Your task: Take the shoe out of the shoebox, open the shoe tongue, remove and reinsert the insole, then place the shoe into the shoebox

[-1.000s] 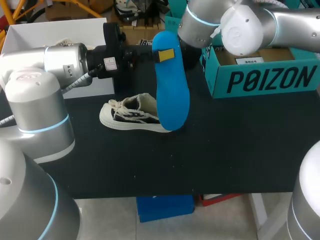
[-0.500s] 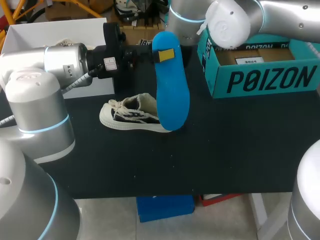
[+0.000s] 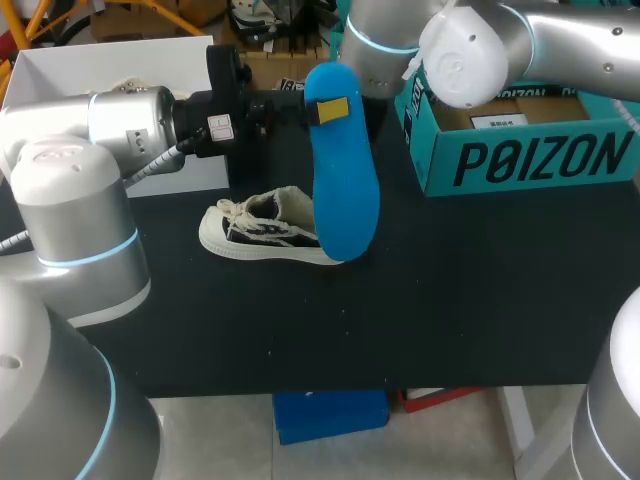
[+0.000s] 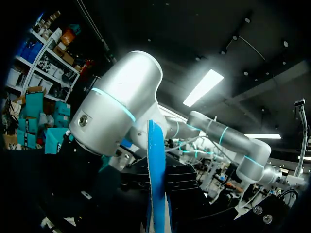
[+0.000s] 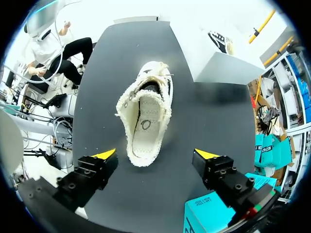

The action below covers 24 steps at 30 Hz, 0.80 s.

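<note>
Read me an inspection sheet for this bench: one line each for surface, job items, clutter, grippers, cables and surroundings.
Surface: black table, no spills seen.
Job's things: shoe standing on its sole, insole out; blue insole held upright, lower end clear of the shoe; white shoebox open, at the far left.
Clutter: teal box on the right.
Grippers: left gripper shut on the insole's upper end; right gripper open, shoe ahead of it.
Cables: grey cable at the left arm's wrist.
Surroundings: shelves and boxes, a person seated off to the side.

White shoe upright; blue insole on end, held clear of it; white shoebox apart.
</note>
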### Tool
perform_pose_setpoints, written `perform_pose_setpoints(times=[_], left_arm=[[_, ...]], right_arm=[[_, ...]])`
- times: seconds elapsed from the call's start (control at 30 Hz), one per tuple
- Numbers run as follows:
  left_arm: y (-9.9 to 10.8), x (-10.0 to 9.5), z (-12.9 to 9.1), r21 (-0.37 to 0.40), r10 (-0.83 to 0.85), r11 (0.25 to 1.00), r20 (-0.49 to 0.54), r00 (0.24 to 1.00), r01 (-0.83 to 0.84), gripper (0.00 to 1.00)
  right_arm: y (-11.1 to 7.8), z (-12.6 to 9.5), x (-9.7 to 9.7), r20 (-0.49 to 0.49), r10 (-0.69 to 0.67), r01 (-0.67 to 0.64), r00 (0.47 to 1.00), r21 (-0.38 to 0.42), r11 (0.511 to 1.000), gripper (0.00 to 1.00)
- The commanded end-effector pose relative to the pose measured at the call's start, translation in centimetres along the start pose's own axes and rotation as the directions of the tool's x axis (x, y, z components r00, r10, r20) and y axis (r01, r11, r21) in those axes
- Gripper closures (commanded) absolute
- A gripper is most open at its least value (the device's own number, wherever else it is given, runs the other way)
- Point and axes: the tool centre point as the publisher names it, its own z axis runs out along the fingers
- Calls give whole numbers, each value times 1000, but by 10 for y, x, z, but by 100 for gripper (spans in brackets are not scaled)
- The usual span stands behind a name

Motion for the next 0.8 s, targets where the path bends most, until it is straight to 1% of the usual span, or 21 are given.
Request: perform_pose_setpoints(times=[0.03, 0.37, 0.53, 0.73, 0.8], left_arm=[[0, 1, 1, -2, -1, 1000, 7, 1000, 1, 100], [0, 1, 1, -2, -1, 1000, 7, 1000, 1, 100], [0, 1, 1, -2, -1, 1000, 7, 1000, 1, 100], [0, 1, 1, -2, -1, 1000, 7, 1000, 1, 100], [0, 1, 1, -2, -1, 1000, 7, 1000, 1, 100]], right_arm=[[-9, 0, 9, 16, 8, -8, 1000, -32, 999, 0], [-17, 2, 21, 32, 38, -36, 999, -78, 996, 0], [-23, 6, 24, 49, 54, -48, 997, -118, 992, 0], [-24, 9, 28, 61, 64, -54, 996, -153, 987, 0], [-24, 10, 28, 68, 66, -53, 996, -177, 983, 0]])
